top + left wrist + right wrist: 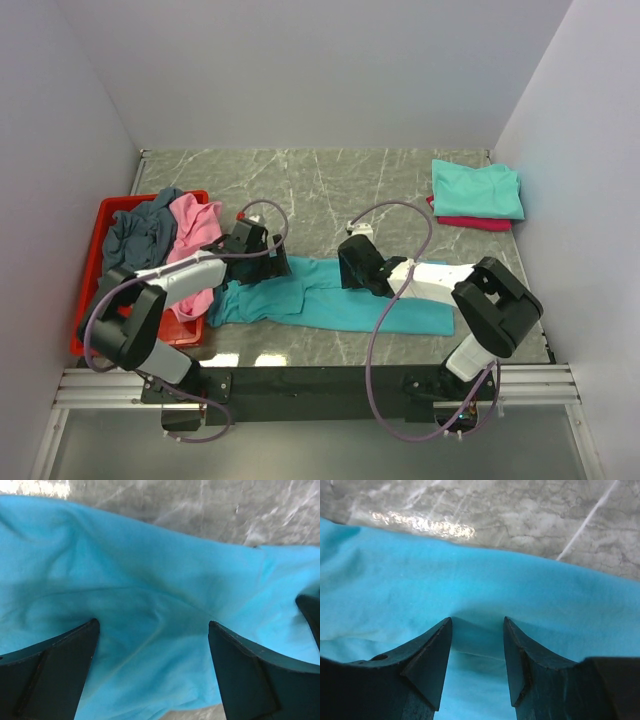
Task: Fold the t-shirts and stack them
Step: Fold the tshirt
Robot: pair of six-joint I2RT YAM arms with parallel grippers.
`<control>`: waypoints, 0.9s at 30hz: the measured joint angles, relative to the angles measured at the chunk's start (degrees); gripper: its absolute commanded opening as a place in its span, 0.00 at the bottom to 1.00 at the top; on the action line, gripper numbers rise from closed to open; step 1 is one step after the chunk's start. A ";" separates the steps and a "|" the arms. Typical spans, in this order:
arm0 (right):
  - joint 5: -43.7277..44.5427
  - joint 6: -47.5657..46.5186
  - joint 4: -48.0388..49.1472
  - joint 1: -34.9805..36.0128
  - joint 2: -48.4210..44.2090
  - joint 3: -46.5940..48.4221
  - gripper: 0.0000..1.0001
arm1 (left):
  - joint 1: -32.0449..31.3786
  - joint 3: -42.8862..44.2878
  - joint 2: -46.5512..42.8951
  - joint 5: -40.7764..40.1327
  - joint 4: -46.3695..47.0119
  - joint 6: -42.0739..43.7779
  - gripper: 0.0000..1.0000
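Observation:
The turquoise t-shirt [320,305] lies as a long, narrow strip across the near middle of the table. My left gripper [275,268] hovers low over its left part, open wide, with only cloth [160,580] beneath the jaws [153,624]. My right gripper [355,275] is down on the strip's middle. It is partly open, and its fingertips [477,620] rest on the turquoise cloth [420,580], with a low ridge of fabric between them. A mint-green t-shirt [478,188] lies folded on a crimson one [470,223] at the back right.
A red tray [103,212] at the left edge holds a crumpled slate-grey t-shirt [140,235] and a pink one [195,225] that spills over its right rim. Grey marble tabletop [300,190] stretches behind the arms. White walls close in on three sides.

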 measured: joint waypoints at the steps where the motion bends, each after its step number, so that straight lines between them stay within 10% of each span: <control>1: 0.00 0.11 0.26 0.00 0.02 -0.04 0.53 | 0.00 0.35 0.90 -0.04 0.39 0.02 0.99; 27: -4.20 6.40 0.20 1.64 -2.73 -2.43 0.52 | 0.35 34.82 30.34 -3.54 -0.57 6.03 0.99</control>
